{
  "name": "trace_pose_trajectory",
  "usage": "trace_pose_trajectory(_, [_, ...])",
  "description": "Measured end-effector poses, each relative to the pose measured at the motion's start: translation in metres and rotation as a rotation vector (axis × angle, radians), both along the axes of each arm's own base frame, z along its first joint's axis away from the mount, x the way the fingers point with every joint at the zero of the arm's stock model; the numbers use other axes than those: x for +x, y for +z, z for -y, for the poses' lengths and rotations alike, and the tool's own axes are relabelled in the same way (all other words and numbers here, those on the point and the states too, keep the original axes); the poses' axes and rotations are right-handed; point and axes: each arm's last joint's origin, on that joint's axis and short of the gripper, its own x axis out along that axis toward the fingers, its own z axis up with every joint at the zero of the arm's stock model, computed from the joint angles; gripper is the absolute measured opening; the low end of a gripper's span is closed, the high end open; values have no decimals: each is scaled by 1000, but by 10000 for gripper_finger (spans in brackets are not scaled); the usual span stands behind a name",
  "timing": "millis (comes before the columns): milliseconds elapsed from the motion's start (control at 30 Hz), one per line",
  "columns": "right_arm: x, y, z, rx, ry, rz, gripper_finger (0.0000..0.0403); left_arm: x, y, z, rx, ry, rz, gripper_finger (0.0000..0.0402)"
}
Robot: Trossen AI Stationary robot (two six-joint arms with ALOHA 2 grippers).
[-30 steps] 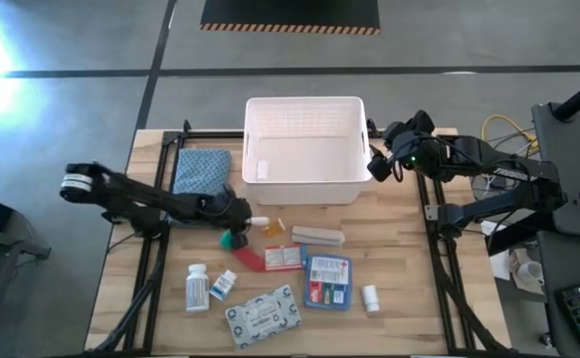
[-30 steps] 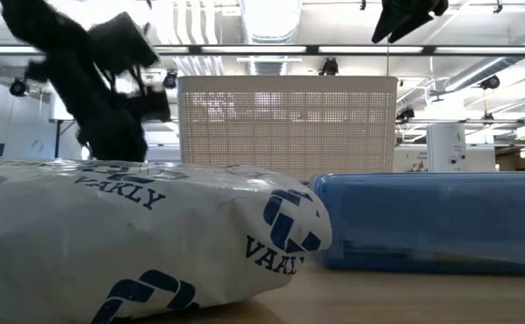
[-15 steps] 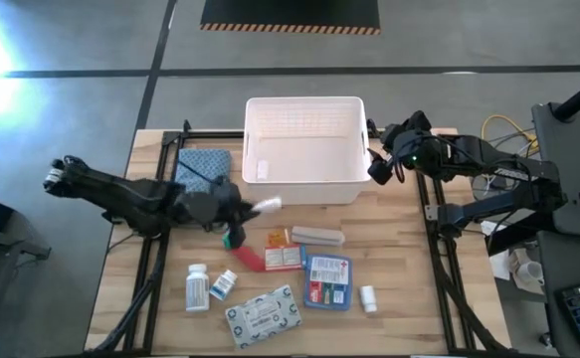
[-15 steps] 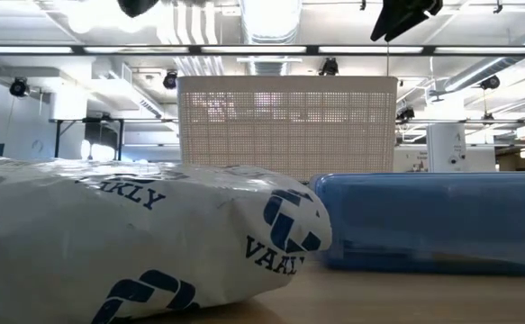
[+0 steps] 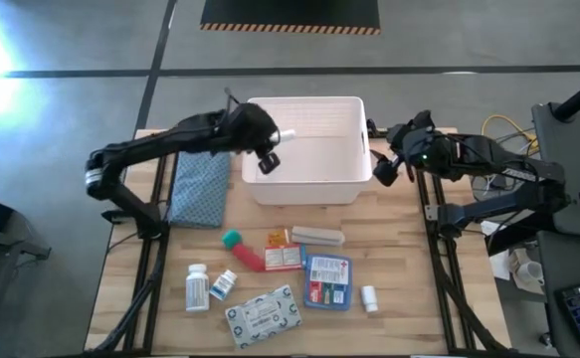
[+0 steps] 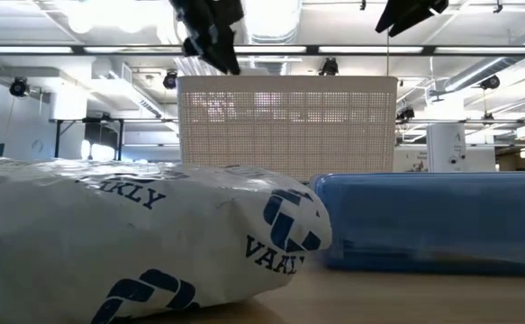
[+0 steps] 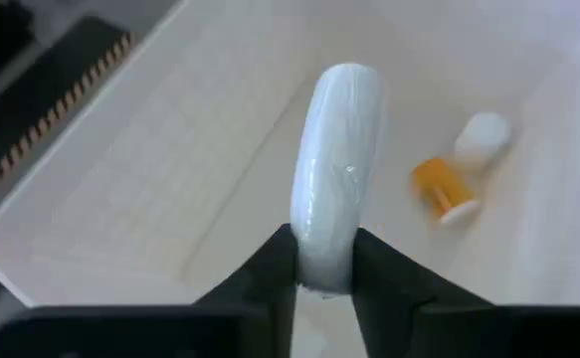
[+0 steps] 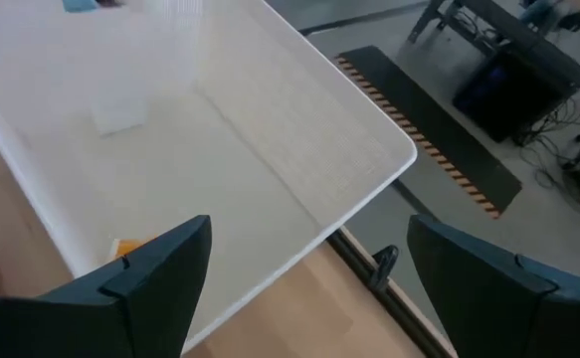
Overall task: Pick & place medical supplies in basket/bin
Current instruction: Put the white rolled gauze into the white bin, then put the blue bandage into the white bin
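Note:
My left gripper [image 5: 270, 149] hangs over the left part of the white slotted bin [image 5: 306, 177], shut on a small white oblong supply [image 7: 334, 169]. An orange-and-white bottle [image 7: 454, 179] lies on the bin's floor. My right gripper [image 5: 384, 164] waits open beside the bin's right wall. On the table lie the teal-capped piece [image 5: 232, 239], red tube [image 5: 250, 259], red-white packet [image 5: 285, 257], beige bar [image 5: 317, 235], blue-red packet [image 5: 327, 281], white pill bottles [image 5: 197, 288] and the grey-white flat pack [image 5: 262, 316]. My left gripper pinches the white oblong supply by its near end [image 7: 321, 268] between its two fingers [image 7: 275, 264]. The rest of the supply sticks out forward past the fingertips. It is lifted clear, above the bin's inside.
A blue-grey folded cloth [image 5: 200, 184] lies left of the bin, under my left arm. One more small white bottle [image 5: 369, 297] lies toward the near right. In the low view the flat pack [image 6: 136, 243] and the blue packet [image 6: 433, 220] fill the foreground before the bin [image 6: 286, 126].
My left gripper has risen from the table beside the teal-capped piece with the white supply in its fingers. It has swung toward the far edge and to the right, and now stands over the bin's left part. The supply is lifted clear of the table.

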Motion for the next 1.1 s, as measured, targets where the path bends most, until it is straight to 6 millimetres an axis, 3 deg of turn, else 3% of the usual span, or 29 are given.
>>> trace_pose_trajectory(167, [-10,4,-4,23,-6,42,327,11,2,-7,-4,-5,-93,165])
trace_pose_trajectory(267, [-15,3,-5,27,-8,34,327,8,15,2,21,7,-138,219])
trace_pose_trajectory(400, [-16,1,-5,27,-7,17,327,-12,35,32,-41,4,-196,270])
trace_pose_trajectory(567, [-13,-1,-5,22,-2,6,327,-45,48,98,-168,-41,-283,284])
trace_pose_trajectory(667, [-11,-1,-5,16,5,-3,327,-53,34,133,-266,34,-303,284])
trace_pose_trajectory(767, [-8,-2,-4,15,5,-9,328,-54,8,153,-376,224,-287,285])
trace_pose_trajectory(933, [-2,-3,-4,-2,20,-15,328,-57,-48,174,-476,470,-348,285])
trace_pose_trajectory(1100, [2,-3,-3,-13,32,-25,328,-49,-96,186,-618,473,-358,285])
